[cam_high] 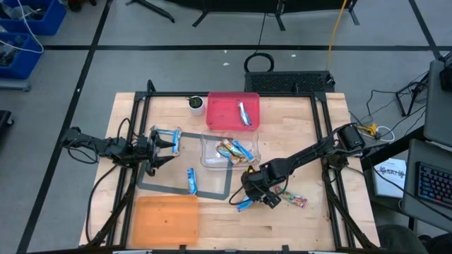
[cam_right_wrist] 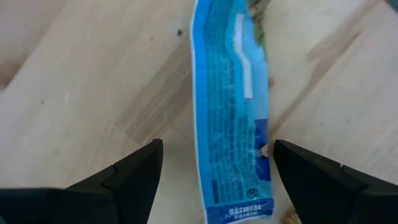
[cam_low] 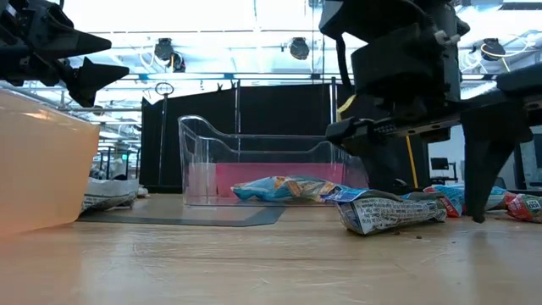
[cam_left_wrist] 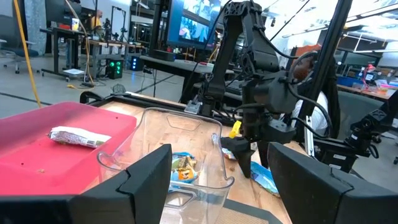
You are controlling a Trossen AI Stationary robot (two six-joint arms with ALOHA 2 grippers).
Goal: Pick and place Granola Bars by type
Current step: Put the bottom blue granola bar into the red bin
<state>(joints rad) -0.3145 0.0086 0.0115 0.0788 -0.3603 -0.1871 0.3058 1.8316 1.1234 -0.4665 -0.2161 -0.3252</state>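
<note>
My right gripper (cam_high: 253, 192) (cam_right_wrist: 217, 149) is open and points down over a blue and white granola bar (cam_right_wrist: 231, 112) (cam_high: 245, 204) that lies flat on the wood near the table's near edge. One finger stands on each side of it without touching. More bars (cam_high: 294, 200) lie just to its right. My left gripper (cam_high: 168, 144) (cam_left_wrist: 221, 158) is open, held above the table beside two blue bars (cam_high: 168, 135). Another blue bar (cam_high: 191, 180) lies on the grey mat. Several bars (cam_high: 233, 150) sit in the clear bin, and one bar (cam_high: 244, 113) lies in the red tray.
The clear bin (cam_high: 210, 159) stands at the table's middle, with the red tray (cam_high: 220, 106) behind it and a small white cup (cam_high: 195, 104) to the tray's left. An orange tray (cam_high: 166, 220) sits at the near left corner. A grey mat frame (cam_high: 212, 192) lies between them.
</note>
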